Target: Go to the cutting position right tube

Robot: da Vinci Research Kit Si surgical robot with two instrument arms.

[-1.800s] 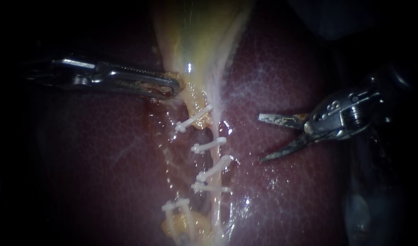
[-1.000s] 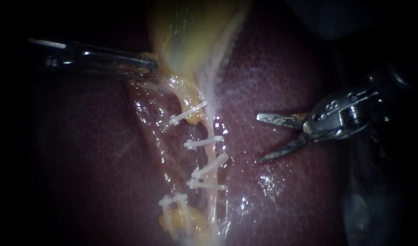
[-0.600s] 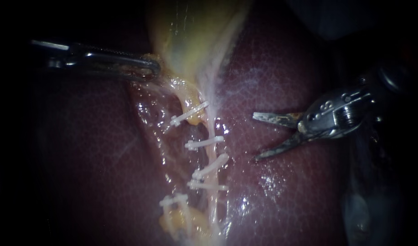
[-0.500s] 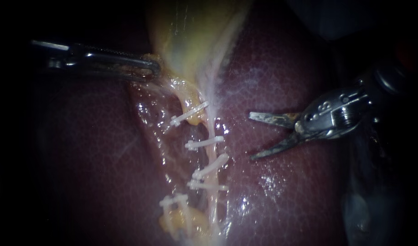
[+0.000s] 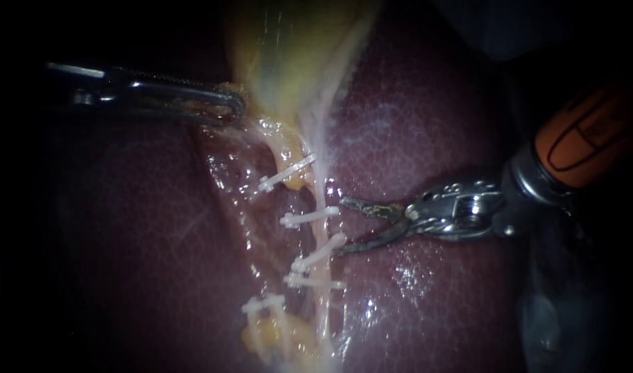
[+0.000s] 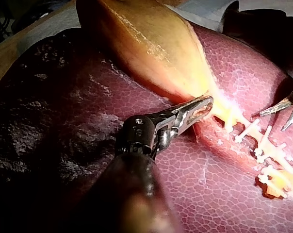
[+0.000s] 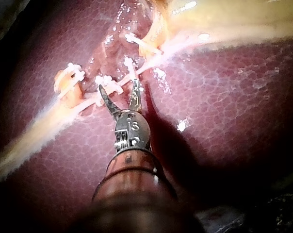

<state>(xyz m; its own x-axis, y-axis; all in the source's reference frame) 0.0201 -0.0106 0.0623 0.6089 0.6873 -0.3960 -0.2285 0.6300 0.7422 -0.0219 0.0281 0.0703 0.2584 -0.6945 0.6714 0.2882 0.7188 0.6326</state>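
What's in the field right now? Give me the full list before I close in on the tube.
liver: one, dark red, beneath everything
gallbladder: one, yellow, upper middle of the endoscope view, narrowing toward the clips
right tube: one, pale, running down from the gallbladder
clips: six, white, in a row below the gallbladder
left instrument: one, metal, jaws shut on the gallbladder's edge
right instrument: one, metal with orange shaft, blades open beside the right tube, between two clips

Two instruments point(image 5: 233, 107) point(image 5: 342, 226) are flanking one gallbladder point(image 5: 288, 48); six white clips point(image 5: 286, 174) point(image 5: 309, 217) point(image 5: 321, 251) point(image 5: 315, 282) point(image 5: 264, 304) are lying just below it, on one liver point(image 5: 426, 124).
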